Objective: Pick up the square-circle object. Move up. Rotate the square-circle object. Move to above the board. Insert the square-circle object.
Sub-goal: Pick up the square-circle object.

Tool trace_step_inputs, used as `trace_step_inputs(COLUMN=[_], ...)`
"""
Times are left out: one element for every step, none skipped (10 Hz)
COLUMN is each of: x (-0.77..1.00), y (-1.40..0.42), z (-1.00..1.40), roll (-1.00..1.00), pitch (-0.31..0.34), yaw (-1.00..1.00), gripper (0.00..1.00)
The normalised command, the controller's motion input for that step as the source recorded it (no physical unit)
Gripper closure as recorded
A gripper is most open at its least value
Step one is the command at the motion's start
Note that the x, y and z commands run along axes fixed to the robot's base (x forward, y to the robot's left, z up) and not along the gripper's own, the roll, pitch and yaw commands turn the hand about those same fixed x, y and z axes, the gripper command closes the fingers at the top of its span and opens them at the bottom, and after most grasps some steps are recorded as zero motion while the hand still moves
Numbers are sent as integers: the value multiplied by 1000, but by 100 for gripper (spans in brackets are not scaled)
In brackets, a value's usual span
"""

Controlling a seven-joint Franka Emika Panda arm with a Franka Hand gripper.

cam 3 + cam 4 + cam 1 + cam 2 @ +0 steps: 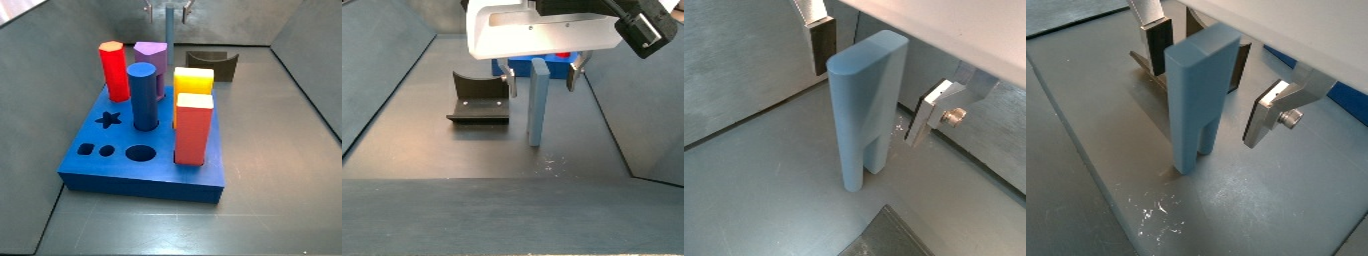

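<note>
The square-circle object (865, 100) is a tall pale grey-blue block. It stands upright on its two narrow legs on the grey floor, and shows in both wrist views (1200, 95) and in both side views (537, 100). My gripper (874, 85) is open and straddles the block's upper part, with one finger (822, 45) on one side and the other finger (930, 110) on the other, each with a small gap. The bright-blue board (140, 170) lies in a side view with its star, square and round holes showing at the front left. There the gripper (166, 18) is far behind it, and the block is visible.
Several coloured pegs stand on the board: red (112, 68), dark blue cylinder (143, 95), purple (151, 60), yellow (193, 82), red-orange block (193, 128). The dark notched fixture (477, 100) stands close beside the block (211, 63). Grey walls enclose the floor.
</note>
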Motion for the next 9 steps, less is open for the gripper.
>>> trace_step_inputs(x=[0, 0, 0, 0, 0, 0, 0, 0, 0], y=[0, 0, 0, 0, 0, 0, 0, 0, 0], z=[0, 0, 0, 0, 0, 0, 0, 0, 0], roll=[0, 0, 0, 0, 0, 0, 0, 0, 0], pitch=[0, 0, 0, 0, 0, 0, 0, 0, 0], yaw=[0, 0, 0, 0, 0, 0, 0, 0, 0], gripper=[100, 100, 100, 100, 100, 100, 100, 100, 100])
